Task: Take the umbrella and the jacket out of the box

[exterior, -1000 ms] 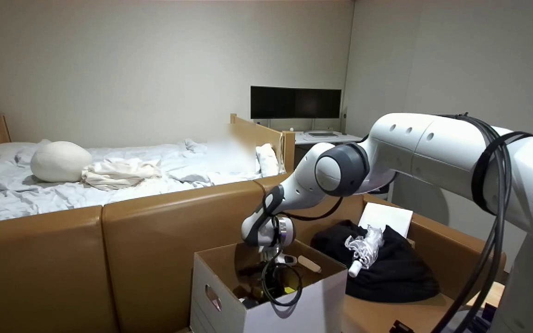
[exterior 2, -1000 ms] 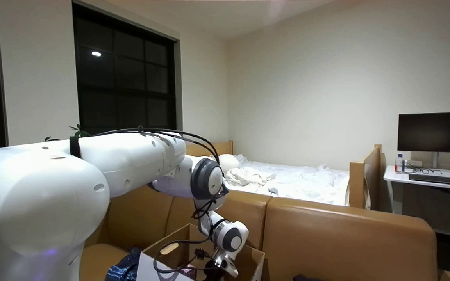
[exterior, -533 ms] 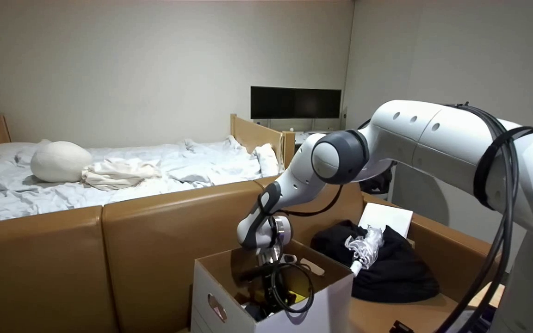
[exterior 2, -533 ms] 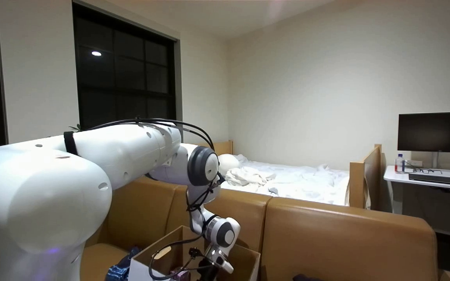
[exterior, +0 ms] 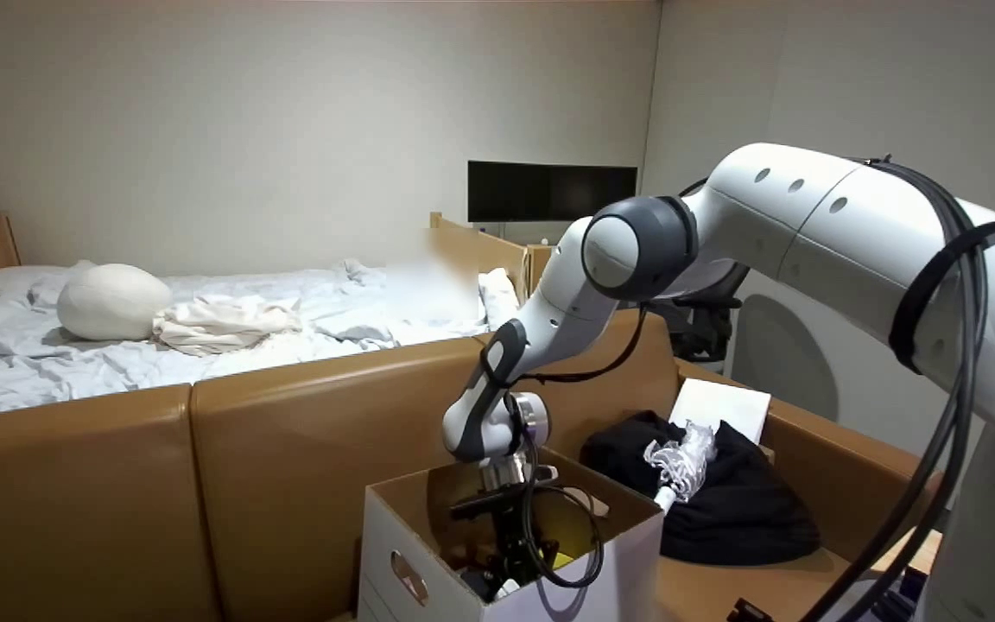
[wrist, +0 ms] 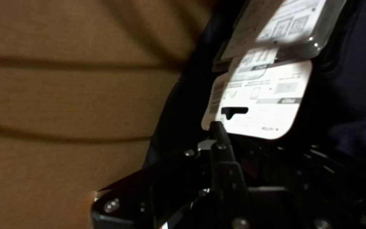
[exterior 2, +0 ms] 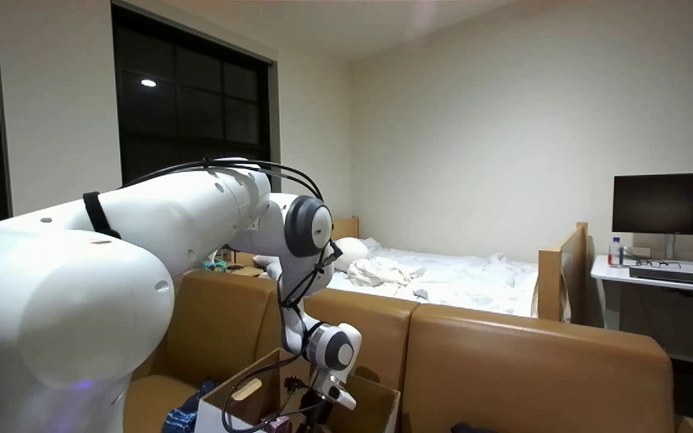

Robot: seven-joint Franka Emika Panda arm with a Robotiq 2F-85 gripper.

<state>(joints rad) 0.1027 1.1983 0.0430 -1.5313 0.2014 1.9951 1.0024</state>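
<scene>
The gripper [wrist: 217, 128] points down inside the box [exterior: 623, 566], its jaws together. The umbrella [exterior: 686, 460] lies on the jacket [exterior: 748, 518], outside.

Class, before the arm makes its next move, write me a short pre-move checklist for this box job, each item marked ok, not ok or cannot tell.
1. Umbrella out of the box: ok; it lies on the jacket.
2. Jacket out of the box: ok; it rests on the sofa.
3. Fingers closed: ok; they are shut.
4. Fingers clear of the box: not ok; they are down inside it.
5. Fingers off the labelled card: cannot tell; they overlap its edge in the wrist view.
6. Cable loop free of the box's rim: cannot tell; it crosses the rim in both exterior views, contact unclear.
</scene>
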